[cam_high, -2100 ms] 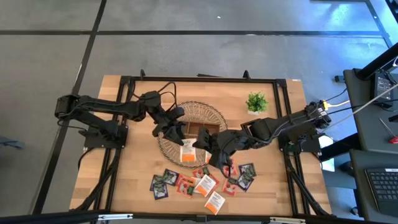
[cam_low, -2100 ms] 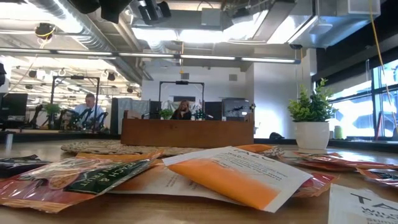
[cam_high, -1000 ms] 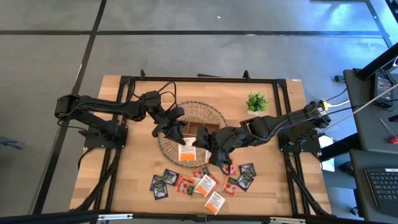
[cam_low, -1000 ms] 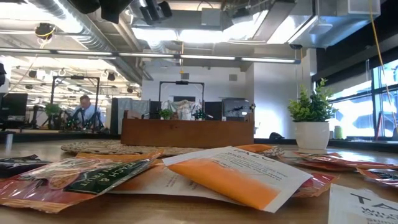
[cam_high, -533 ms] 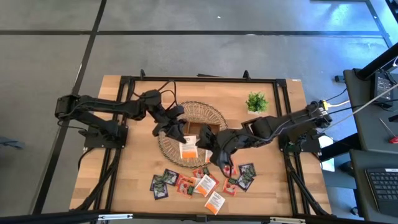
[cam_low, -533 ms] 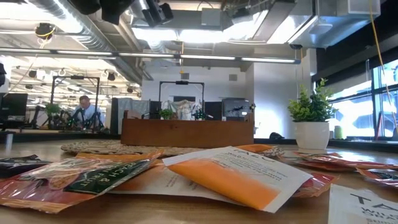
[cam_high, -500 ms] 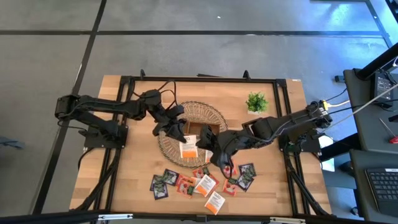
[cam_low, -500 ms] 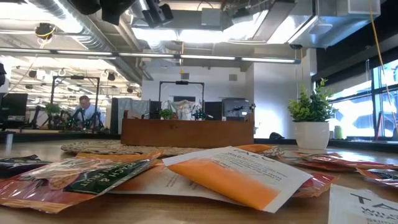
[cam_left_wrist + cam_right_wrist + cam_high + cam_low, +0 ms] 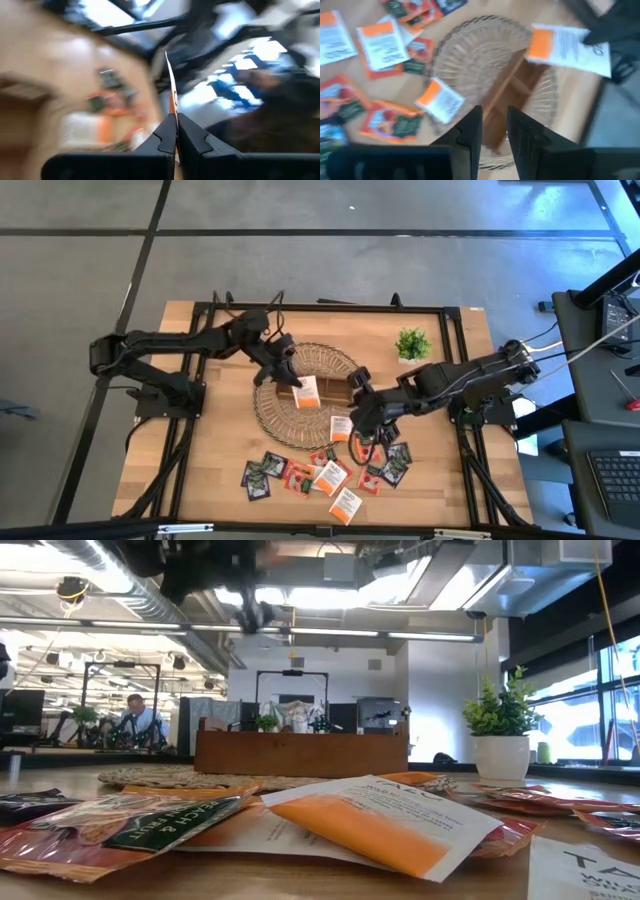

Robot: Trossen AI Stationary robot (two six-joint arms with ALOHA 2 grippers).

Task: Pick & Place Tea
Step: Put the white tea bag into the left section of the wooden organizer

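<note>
At the table's near edge a loose scatter of small flat square tea sachets (image 9: 325,473) lies on the pale wooden tabletop (image 9: 215,450), orange, white-and-orange, red and dark green-black ones overlapping; in the low view the closest is a white-and-orange sachet (image 9: 385,815) lying tilted on the others. Just behind the scatter, the right gripper (image 9: 357,420) hovers over the near rim of the round woven wire basket (image 9: 275,415). Its fingers (image 9: 469,137) stand a little apart with nothing between them, and below them a white-and-orange sachet (image 9: 441,100) lies on the basket's mesh near the rim. Farther back, in the middle of the basket, sits the brown wooden compartment tray (image 9: 335,392). The left gripper (image 9: 290,378) hangs above the basket's left half, its fingers (image 9: 165,137) pinched together on the edge of another white-and-orange sachet (image 9: 305,391), held clear of the basket. Toward the far right corner stands a small green potted plant (image 9: 412,344).
</note>
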